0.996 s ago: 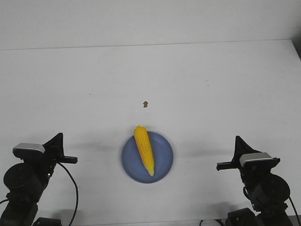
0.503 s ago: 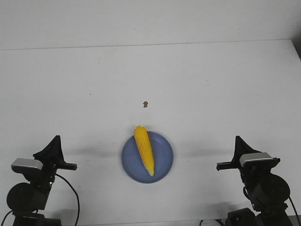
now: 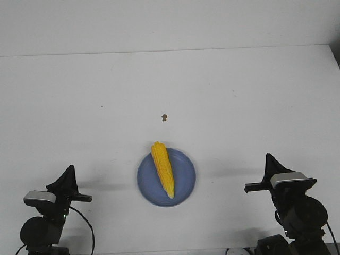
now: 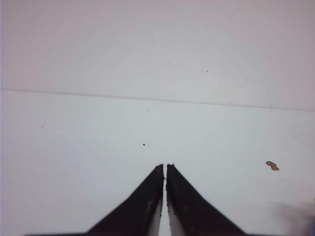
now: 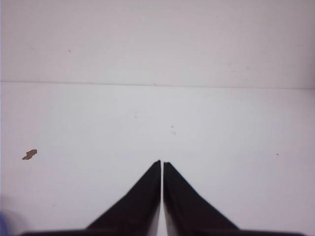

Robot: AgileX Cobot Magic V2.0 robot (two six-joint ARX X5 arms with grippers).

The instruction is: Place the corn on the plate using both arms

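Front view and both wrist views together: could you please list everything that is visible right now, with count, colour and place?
corn: one, bright yellow, lying on the plate with its thick end over the far rim and its tip pointing toward the robot.
plate: one, periwinkle blue, round, on the table between the two arms, near the robot's edge.
brown speck: one, small, brown, on the table beyond the plate; also seen in both wrist views.
table: one, white, filling most of the views.
wall: plain white, behind the table's far edge.
left gripper: one, black fingers shut, empty, at the near left of the table.
right gripper: one, black fingers shut, empty, at the near right of the table.
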